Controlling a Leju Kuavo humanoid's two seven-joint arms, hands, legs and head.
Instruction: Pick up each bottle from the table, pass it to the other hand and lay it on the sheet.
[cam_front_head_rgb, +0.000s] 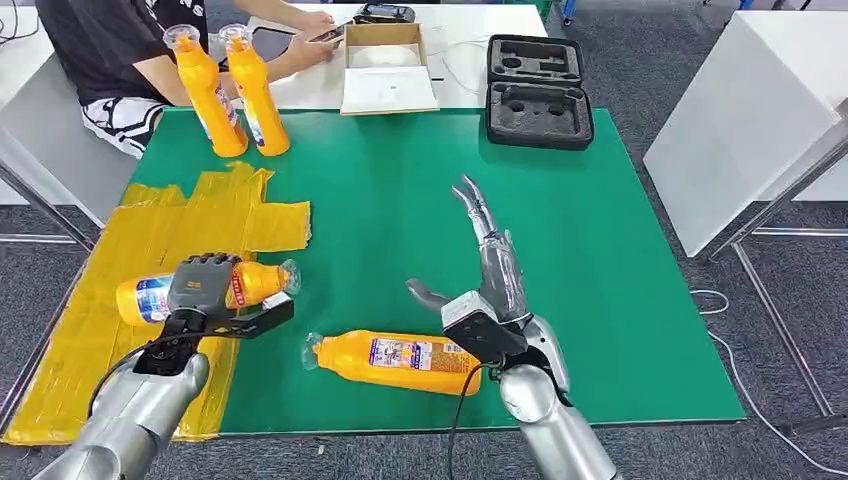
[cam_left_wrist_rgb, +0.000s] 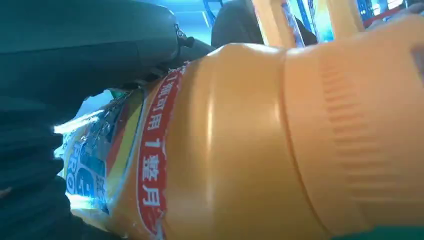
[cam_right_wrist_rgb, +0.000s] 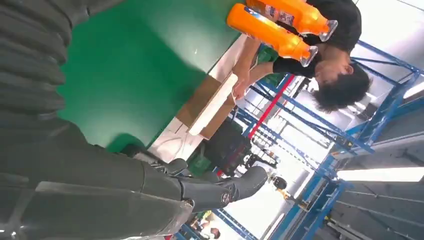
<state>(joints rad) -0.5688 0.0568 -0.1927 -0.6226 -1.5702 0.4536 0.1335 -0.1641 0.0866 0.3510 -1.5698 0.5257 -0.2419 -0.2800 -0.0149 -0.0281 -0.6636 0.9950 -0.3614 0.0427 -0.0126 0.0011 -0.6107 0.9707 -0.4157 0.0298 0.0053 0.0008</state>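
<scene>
Bottle (cam_front_head_rgb: 150, 296) in left hand (cam_front_head_rgb: 205, 285), sheet-edge (cam_front_head_rgb: 215, 380)

Silver tubular arms with black cables; left hand (cam_front_head_rgb: 205, 285) dark grey; right hand (cam_front_head_rgb: 487, 270) metallic grey

Bare mat ahead of right hand (cam_front_head_rgb: 487, 268); lying bottle (cam_front_head_rgb: 395, 361) just left of it, black case (cam_front_head_rgb: 538, 92) far ahead.
</scene>
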